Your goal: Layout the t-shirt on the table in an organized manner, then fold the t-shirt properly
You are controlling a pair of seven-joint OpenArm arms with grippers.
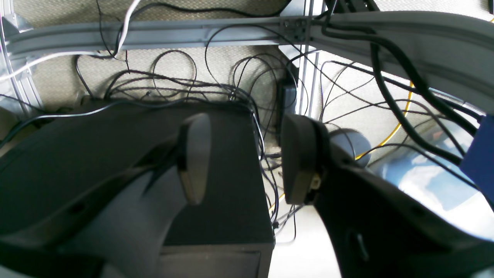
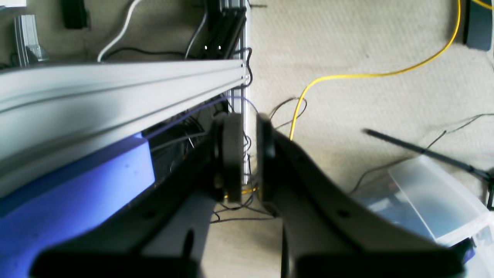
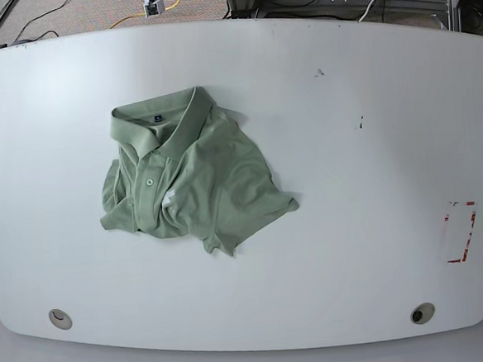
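Both grippers empty and clear of the white tabletop; sage-green knit polo shirt bunched on it, nowhere near either.
Left gripper is held half open, right gripper nearly closed; multiple crumpled layers may be pinched together, spoiling the layout.

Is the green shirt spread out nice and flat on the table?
No, the shirt lies bunched and crumpled on the table, with its bottom tucked under and a sleeve sticking out.

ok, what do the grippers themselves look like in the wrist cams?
Both are two-finger designs in matte black plastic. The left gripper has broad curved finger shells ending in rounded grey-black pads, with pale grey body panels underneath. The right gripper has the same black curved shells with small holes and flat rounded black pads. No markings or cables are visible on either.
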